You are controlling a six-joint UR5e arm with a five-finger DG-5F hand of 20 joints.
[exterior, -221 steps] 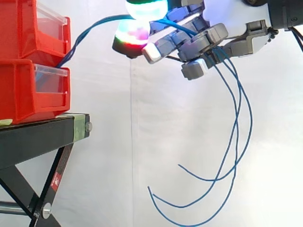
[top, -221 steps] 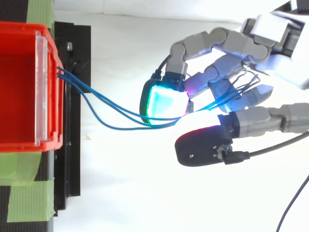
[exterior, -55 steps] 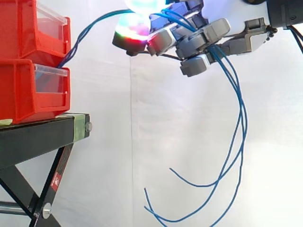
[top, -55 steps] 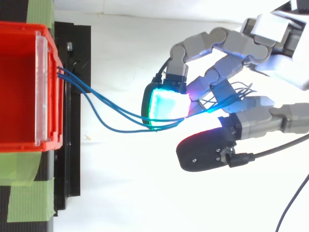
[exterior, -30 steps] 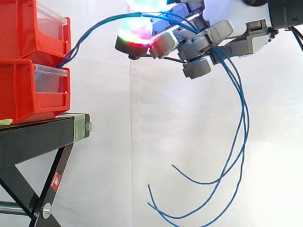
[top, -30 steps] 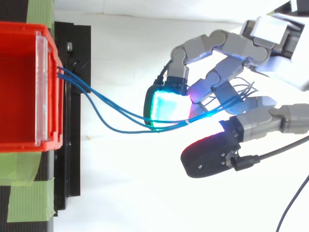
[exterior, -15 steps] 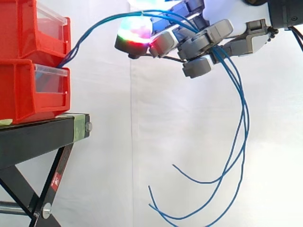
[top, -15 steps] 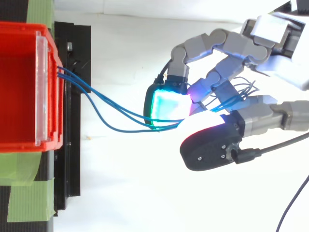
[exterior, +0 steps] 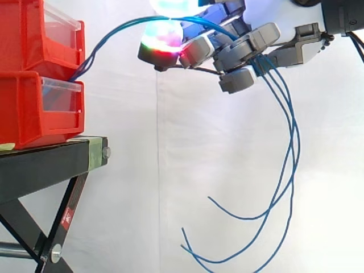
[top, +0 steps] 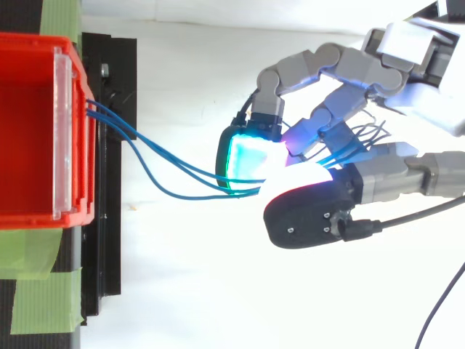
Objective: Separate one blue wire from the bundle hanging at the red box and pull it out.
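Three blue wires (top: 168, 171) leave the front of the lower red bin and arc across the gap to my hand (top: 341, 69). In the side view the wires (exterior: 116, 29) rise from between the two stacked bins (exterior: 28, 108) up into the hand (exterior: 244, 48). The fingers are curled round the wires, and the thumb's dark pad (top: 305, 211) lies close beneath them. Behind the hand the loose ends (exterior: 287, 170) hang down in long curves and turn up at the bottom. All three wires run together through the hand.
The bins sit on a black stand (exterior: 51, 162) with green tape (top: 29, 269) at its edge and crossed legs below. A white curtain (exterior: 142, 170) lies behind the wires.
The thumb has swung in toward the glowing fingertips, closing over the wires. The hanging ends have swayed a little. The bins and the hand's position have not changed.
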